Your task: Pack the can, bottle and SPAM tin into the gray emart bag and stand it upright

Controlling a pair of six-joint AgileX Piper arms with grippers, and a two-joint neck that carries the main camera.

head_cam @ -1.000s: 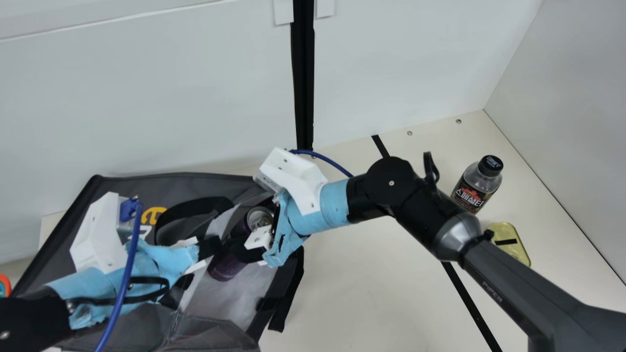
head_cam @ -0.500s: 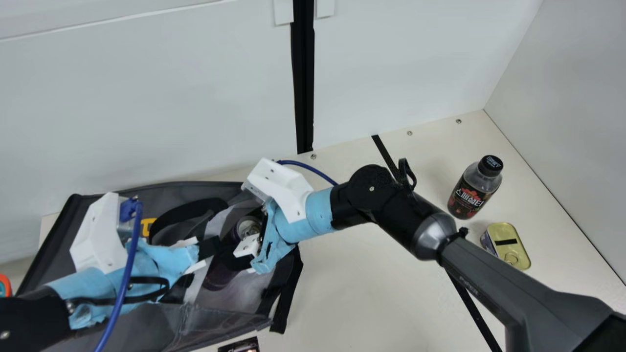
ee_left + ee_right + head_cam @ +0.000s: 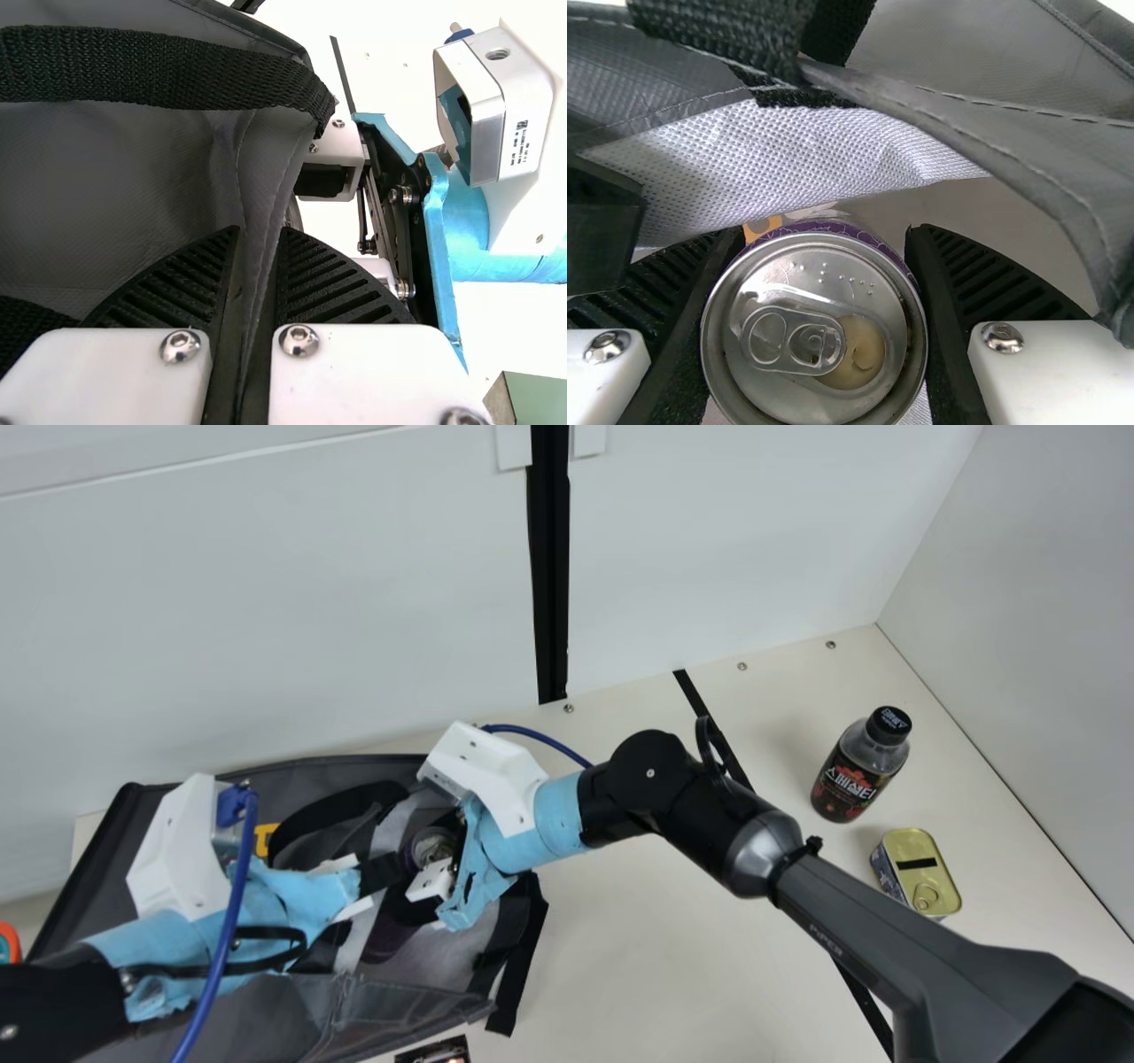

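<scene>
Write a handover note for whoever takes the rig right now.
Left gripper: shut on the bag's edge.
Right gripper: holds the can at the gray bag's mouth.
Bottle and SPAM tin: on the table, outside the bag.
Done: can gripped and brought to the bag.
To do: release can inside, pack bottle and tin, stand bag upright.

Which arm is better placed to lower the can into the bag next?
Probably the right: the right pincer grips the can by the opening of the bag. The left pincer is clamped on the bag's edge, so it seems better suited to steadying the fabric.
</scene>
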